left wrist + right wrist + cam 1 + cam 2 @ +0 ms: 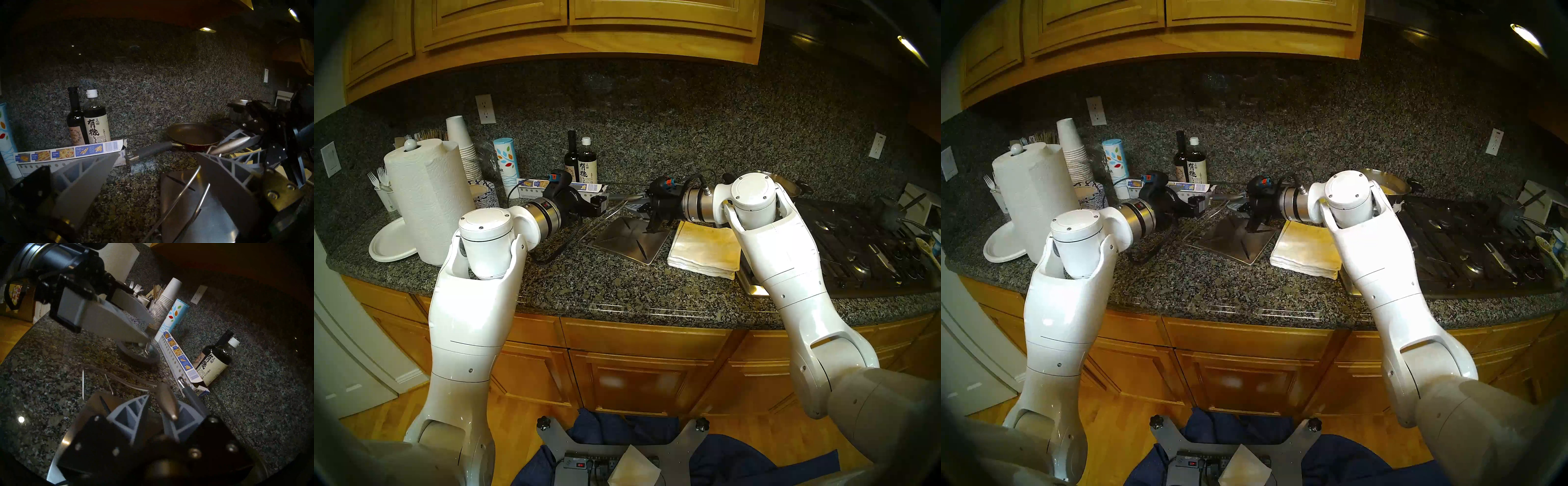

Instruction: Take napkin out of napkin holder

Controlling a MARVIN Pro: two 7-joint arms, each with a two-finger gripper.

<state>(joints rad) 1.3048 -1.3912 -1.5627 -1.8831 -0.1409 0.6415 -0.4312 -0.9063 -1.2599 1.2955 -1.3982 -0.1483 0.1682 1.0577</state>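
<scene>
Left wrist: bottle [76, 118] label "ROYAL OIL", partly hidden.

Napkin [704, 249] stack's far corner behind right arm; paper towel roll [119, 258] partly behind left arm

Bench front open, back and ends crowded

The bench [619, 288] front edge lies bare; the paper towel roll [429, 200] and cups [463, 149] block its left end, bottles [582, 163] and a long box [558, 190] line the back, and the napkin [704, 251] fills the room beside the napkin holder [626, 241].
</scene>
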